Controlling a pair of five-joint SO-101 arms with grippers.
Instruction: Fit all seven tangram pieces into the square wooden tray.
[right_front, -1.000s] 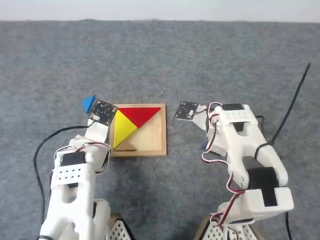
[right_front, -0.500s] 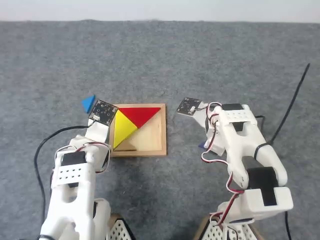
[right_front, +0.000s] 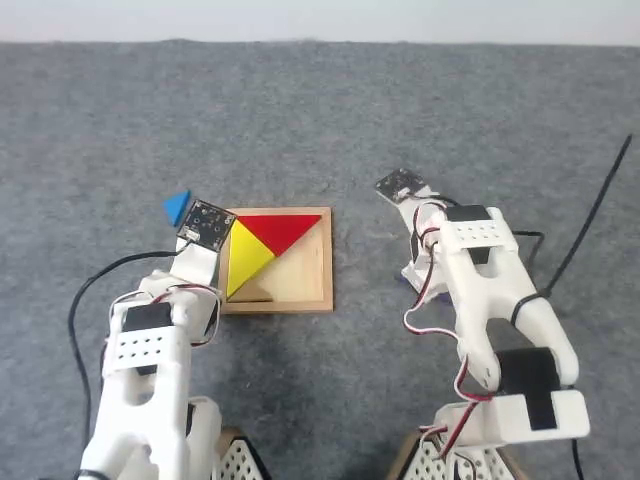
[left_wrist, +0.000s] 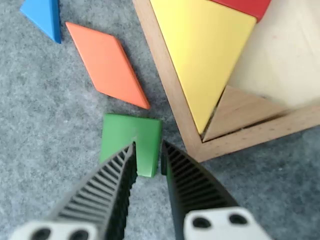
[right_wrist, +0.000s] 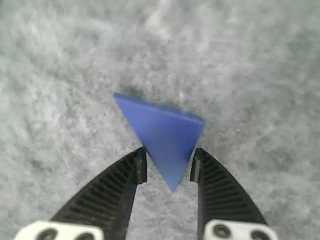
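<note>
Tray (left_wrist: 260, 134) cropped, blue triangle (right_wrist: 162, 131) pinched in right fingers (right_wrist: 136, 170), green square (left_wrist: 120, 136) partly hidden under slightly spread left fingers (left_wrist: 125, 162)

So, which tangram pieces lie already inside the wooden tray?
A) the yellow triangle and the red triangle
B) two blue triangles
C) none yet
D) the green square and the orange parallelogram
A: the yellow triangle and the red triangle sit inside the wooden tray, while the green square and the orange parallelogram lie outside it.
</note>
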